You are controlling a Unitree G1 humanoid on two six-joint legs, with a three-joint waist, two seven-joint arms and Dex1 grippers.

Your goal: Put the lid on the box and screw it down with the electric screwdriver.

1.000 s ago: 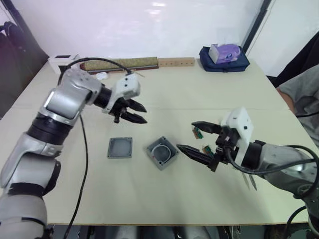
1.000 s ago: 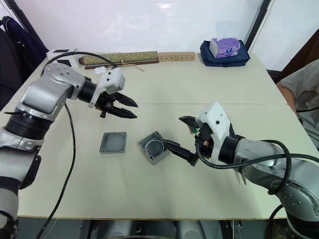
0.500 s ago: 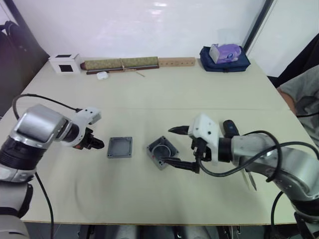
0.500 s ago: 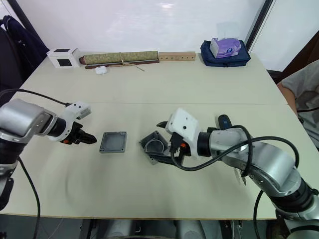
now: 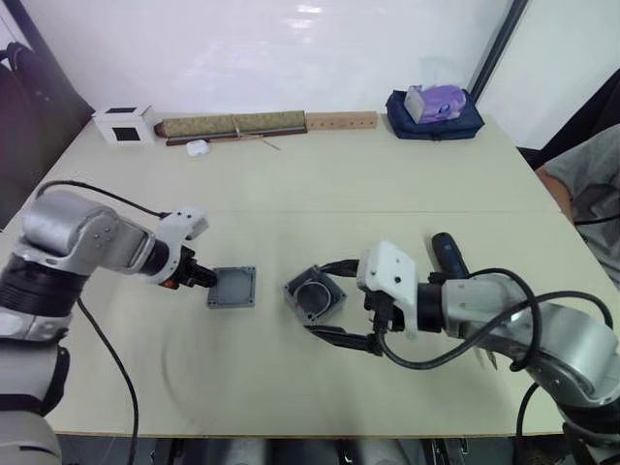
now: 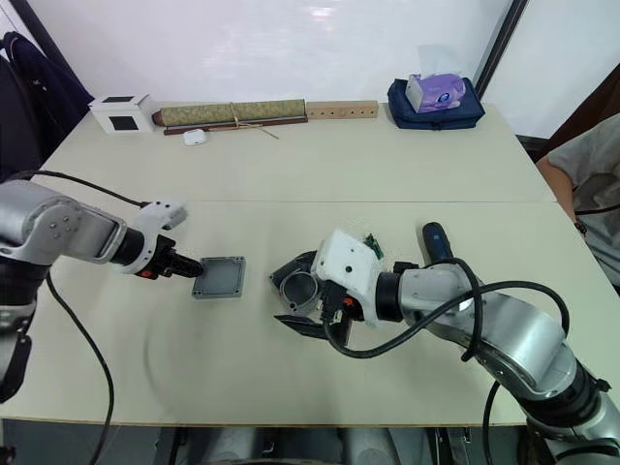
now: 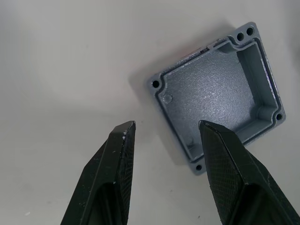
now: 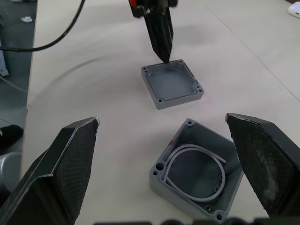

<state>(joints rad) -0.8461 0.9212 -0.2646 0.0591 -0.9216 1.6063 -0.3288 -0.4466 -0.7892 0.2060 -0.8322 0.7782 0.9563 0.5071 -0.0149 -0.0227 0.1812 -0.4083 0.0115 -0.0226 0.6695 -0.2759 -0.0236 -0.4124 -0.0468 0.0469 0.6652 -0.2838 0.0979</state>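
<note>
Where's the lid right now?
The lid lies hollow side up on the table, left of the box, with the open left gripper at its left edge and not yet gripping it.

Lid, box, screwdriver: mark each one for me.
lid [image 7: 213,96]: left wrist view, its hollow inner face.
box [image 8: 197,171]: right wrist view, floor inside the white ring.
electric screwdriver [image 5: 448,254]: left eye view, black barrel.

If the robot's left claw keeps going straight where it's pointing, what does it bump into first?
Most likely the lid. The left gripper is open and aims at its near edge, with one finger already beside the rim. Nothing else lies between them.
</note>
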